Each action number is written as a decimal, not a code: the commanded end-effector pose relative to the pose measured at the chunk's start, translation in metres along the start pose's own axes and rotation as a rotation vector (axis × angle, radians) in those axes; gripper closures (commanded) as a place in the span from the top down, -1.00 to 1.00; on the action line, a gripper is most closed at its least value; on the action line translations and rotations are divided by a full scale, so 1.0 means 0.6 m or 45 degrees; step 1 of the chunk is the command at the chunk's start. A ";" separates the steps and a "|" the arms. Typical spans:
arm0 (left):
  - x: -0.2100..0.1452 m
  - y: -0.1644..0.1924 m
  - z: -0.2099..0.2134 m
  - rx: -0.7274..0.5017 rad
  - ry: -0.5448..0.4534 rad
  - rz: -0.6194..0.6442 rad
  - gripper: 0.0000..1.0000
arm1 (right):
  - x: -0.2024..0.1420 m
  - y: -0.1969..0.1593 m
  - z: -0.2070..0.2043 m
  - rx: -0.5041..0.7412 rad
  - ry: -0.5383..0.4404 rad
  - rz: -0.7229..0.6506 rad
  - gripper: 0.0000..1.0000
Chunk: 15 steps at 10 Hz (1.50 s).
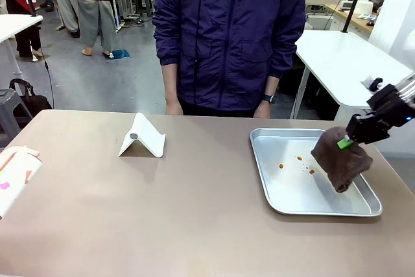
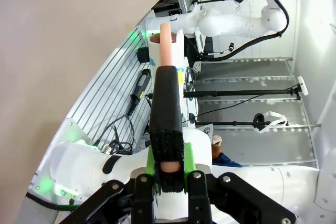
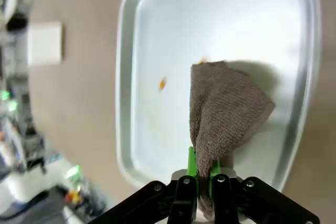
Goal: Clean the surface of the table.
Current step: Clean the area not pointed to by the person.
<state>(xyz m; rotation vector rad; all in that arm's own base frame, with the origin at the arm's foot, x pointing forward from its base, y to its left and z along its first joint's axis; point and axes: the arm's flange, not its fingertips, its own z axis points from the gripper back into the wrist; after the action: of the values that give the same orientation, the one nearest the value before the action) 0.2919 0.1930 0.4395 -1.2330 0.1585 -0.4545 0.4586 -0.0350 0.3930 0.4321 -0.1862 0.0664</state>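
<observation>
Cloth (image 1: 338, 163) in right pincer (image 1: 345, 143) over tray (image 1: 292, 189)

The right fingers (image 3: 195, 167) rise from the bottom edge, green pads clamped on the top fold of a brown cloth (image 3: 226, 108). The cloth hangs over a metal tray (image 3: 220, 19), its lower edge clear of the tray floor. A small orange spot (image 3: 163, 83) lies on the tray just beside the cloth. The tray sits on the taupe bench (image 3: 79, 114), with a white block (image 3: 45, 43) well apart from it.
</observation>
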 end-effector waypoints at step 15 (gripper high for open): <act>-0.001 -0.006 0.005 -0.004 -0.004 0.014 -0.56 | 0.040 0.082 -0.232 0.043 0.028 -0.064 -0.83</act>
<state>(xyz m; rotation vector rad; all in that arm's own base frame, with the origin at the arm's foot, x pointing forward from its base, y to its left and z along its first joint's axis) 0.2922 0.1930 0.4398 -1.2322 0.1584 -0.4552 0.4968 0.0696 0.3011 0.4336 -0.1532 -0.0014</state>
